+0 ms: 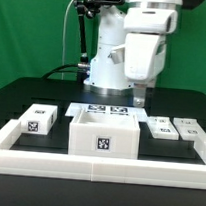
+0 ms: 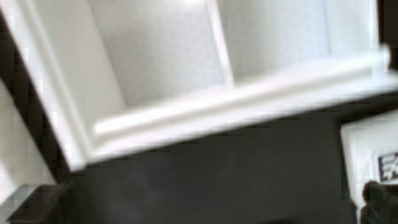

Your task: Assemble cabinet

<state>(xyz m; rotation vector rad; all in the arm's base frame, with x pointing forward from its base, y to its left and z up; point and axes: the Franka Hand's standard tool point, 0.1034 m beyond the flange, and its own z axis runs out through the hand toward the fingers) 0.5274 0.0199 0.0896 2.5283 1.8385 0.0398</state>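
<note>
A black tabletop [image 1: 31,93] fills the scene, with a white robot arm [image 1: 110,51] mounted at the middle of its far edge. A long low white border frame [image 1: 96,167] runs along the near edge and up both side edges. It probably serves as a fence, so loose parts cannot slide off.

The cabinet body [image 1: 103,141] is the largest part: an open-topped white box standing upright at the middle of the near edge, just inside the frame, with a square marker tag facing outward. Placed centrally, it looks like the base that the other parts will join. Just behind it, toward the arm, lies the flat marker board [image 1: 104,109].

Three smaller white tagged blocks lie apart from the box. One block [image 1: 36,121] is near the side edge at the exterior view's left. A flatter pair – an inner block [image 1: 163,128] and an outer block [image 1: 187,127] – sits near the side edge at the exterior view's right. Spread out like this, each leaves room for a grasp.

The hand [image 1: 140,97] hangs pointing down above the tabletop, behind the flatter pair and touching nothing – likely lining up a pick. Its fingers are spread. The wrist view is blurred, showing a white ridged surface [image 2: 196,100] over the dark top and part of a white tagged block at the right edge.
</note>
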